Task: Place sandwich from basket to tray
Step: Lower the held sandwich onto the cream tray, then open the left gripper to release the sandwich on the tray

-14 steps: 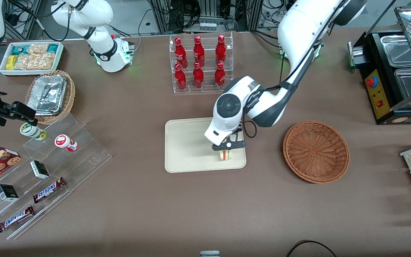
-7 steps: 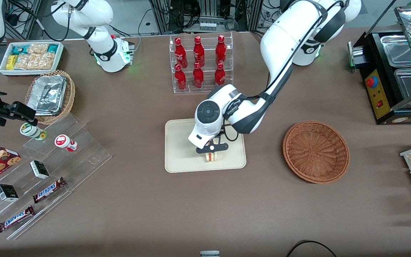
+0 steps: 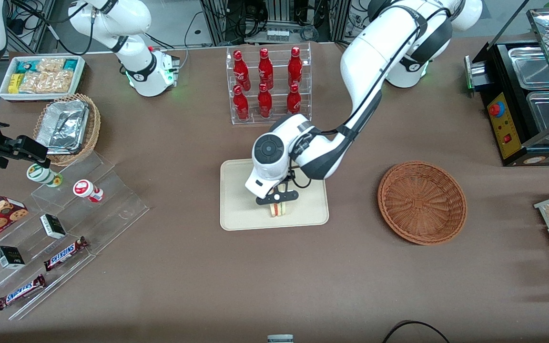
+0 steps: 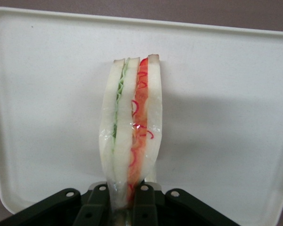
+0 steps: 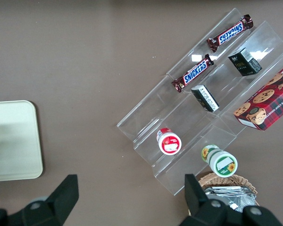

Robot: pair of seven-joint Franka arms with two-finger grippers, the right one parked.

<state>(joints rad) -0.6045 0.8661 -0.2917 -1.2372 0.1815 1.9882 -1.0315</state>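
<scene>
- The basket (image 3: 422,202), toward the working arm's end of the table, has nothing in it, so the lifting-out part of the job looks done.
- The sandwich (image 3: 278,209) is over the tray (image 3: 236,214), above the part of it nearer the front camera and roughly midway along its length.
- The gripper (image 3: 277,202) sits directly above the sandwich and is pinching it: in the wrist view its two fingers (image 4: 95,209) press on either side of the wedge's bread faces, with the sandwich (image 4: 131,127) hanging out from between them, edge-on, its green and red filling layers showing.
- Only cream tray (image 4: 226,117) surface shows around the wedge in the wrist view (a soft shadow falls beside it), but whether its tip already touches the tray I cannot tell.
- What remains, as I judge it: settle the wedge onto the tray if it is not yet down, let go, and lift the arm clear.
</scene>
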